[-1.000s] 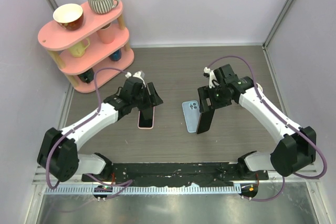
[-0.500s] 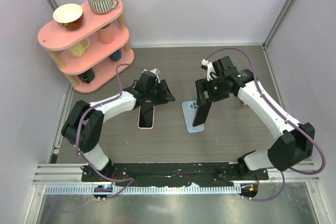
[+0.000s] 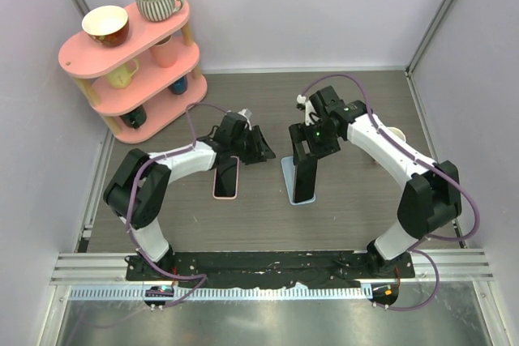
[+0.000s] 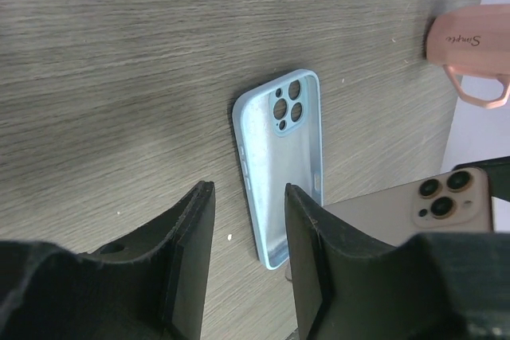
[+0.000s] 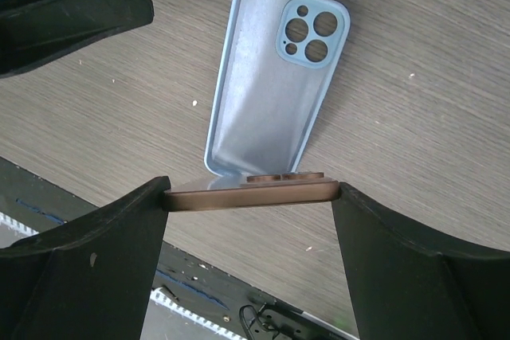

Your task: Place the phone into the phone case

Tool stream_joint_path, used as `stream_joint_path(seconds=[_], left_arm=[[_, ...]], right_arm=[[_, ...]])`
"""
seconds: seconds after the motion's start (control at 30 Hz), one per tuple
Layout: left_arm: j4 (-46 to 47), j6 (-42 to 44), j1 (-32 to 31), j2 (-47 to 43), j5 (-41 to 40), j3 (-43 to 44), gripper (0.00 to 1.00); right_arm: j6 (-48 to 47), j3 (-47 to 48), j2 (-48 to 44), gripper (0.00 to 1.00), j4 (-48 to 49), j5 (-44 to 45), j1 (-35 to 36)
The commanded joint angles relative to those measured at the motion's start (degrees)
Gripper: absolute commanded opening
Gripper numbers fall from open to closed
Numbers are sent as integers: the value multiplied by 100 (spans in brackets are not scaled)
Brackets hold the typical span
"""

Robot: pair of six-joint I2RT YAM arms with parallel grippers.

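Note:
The light blue phone case (image 5: 263, 93) lies open side up on the table, camera holes at its far end; it also shows as the case (image 4: 280, 157) and the case (image 3: 288, 169). My right gripper (image 5: 251, 193) is shut on the gold phone (image 5: 251, 195), gripping its two long edges. The phone (image 3: 305, 177) hangs tilted, its lower end at the case's near end. The phone's back (image 4: 398, 205) faces the left wrist camera. My left gripper (image 4: 249, 197) is open and holds nothing. It hovers just left of the case as the left gripper (image 3: 258, 149).
A second phone with a pink edge (image 3: 226, 177) lies under the left arm. A pink three-tier shelf (image 3: 174, 115) with cups stands at the back left. A pink object with a loop handle (image 4: 470, 37) sits right of the case. The walls close in on both sides.
My left gripper has swung right toward the case and its jaws have narrowed. My right gripper has carried the phone slightly left, further over the case.

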Motion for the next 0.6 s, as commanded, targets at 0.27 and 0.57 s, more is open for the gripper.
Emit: stream_joint_path(seconds=[0.27, 0.57], left_arm=[[486, -639, 440, -859, -263, -666, 43], [-653, 178, 502, -2281, -535, -350, 52]], right_arm=[[242, 161, 543, 15, 267, 494, 329], [312, 2, 526, 14, 505, 555, 364]])
